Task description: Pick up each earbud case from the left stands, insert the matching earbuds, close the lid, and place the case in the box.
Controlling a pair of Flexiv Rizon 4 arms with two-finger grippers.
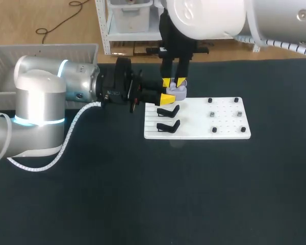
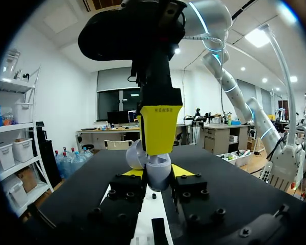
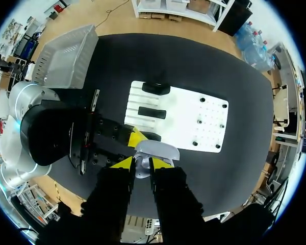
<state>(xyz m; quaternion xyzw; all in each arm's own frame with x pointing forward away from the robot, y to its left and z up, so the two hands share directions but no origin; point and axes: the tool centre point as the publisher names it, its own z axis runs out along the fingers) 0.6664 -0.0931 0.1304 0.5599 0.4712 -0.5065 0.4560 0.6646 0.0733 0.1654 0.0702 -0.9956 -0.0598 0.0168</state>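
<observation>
Three stands [image 1: 168, 111] on white board [image 1: 224, 130], dark tbl [image 1: 143, 194]; L end effector [image 2: 157, 172] holds case [image 1: 178, 91].

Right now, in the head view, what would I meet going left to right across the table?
First the box → left arm → left gripper, shut on the case → pegs on the right half of the board.
</observation>
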